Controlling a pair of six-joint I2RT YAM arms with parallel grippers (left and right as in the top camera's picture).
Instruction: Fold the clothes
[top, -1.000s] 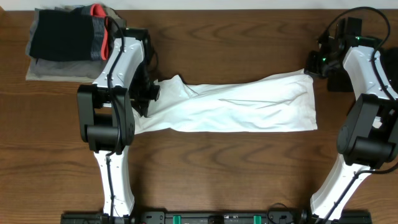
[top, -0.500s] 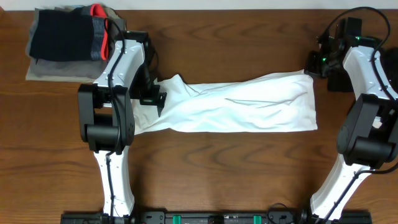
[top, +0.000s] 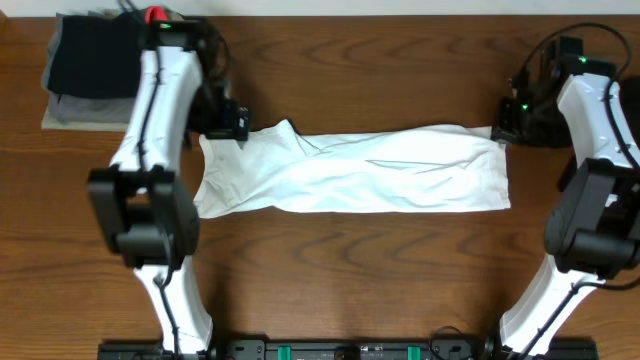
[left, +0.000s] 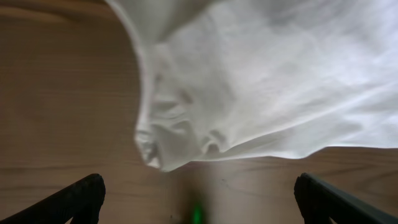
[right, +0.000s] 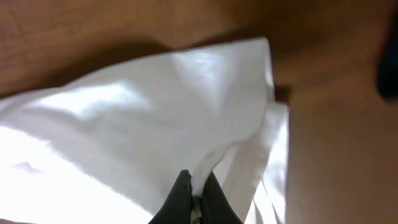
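Observation:
The clothes here are a white T-shirt (top: 360, 175), folded into a long band across the middle of the table. My left gripper (top: 228, 122) hovers at the band's far left corner, open. In the left wrist view its two fingertips (left: 81, 198) stand wide apart with only bare wood between them, and the shirt's crumpled edge (left: 186, 134) lies just ahead. My right gripper (top: 502, 128) is at the far right corner of the shirt. Seen from the right wrist, the gripper (right: 196, 194) is shut on a fold of the white shirt (right: 143, 118).
A stack of dark and grey garments with red trim (top: 95, 70) sits at the back left corner, close behind my left arm. Brown wooden table (top: 350, 270) surrounds the shirt on all sides.
My left gripper has opened and let go of the shirt's left end, then drawn back toward the far edge. That end now lies spread on the table. The right gripper keeps its hold.

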